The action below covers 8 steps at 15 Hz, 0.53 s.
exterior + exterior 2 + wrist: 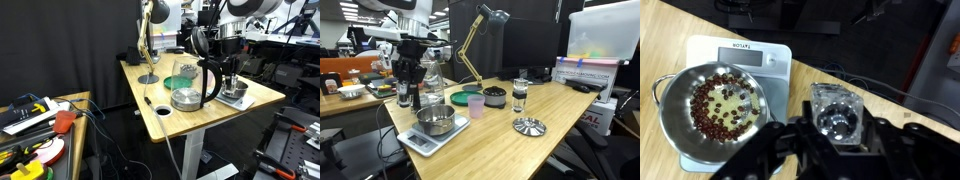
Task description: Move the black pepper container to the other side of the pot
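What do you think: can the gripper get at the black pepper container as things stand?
Probably yes: in the wrist view the gripper already holds the black pepper container beside the scale.

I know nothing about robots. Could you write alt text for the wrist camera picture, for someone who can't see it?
Seen from above, a small clear black pepper container is held between the dark fingers of the robot's gripper. To its left, a steel pot of dark brown pieces sits on a white scale on a wooden table.
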Motion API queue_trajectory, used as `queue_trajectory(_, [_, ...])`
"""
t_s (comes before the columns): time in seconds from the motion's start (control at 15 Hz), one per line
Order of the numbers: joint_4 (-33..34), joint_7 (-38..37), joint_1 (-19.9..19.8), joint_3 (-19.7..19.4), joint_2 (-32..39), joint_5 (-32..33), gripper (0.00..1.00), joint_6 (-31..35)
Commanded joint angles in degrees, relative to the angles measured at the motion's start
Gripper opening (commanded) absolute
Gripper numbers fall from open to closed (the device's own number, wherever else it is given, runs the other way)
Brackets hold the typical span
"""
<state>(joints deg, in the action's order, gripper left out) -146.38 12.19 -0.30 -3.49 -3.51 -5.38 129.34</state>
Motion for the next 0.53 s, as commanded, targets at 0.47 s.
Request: queue_trajectory(0.47, [-2.6, -6.6, -2.6, -1.0, 0.0, -0.5, 0.18, 5.5])
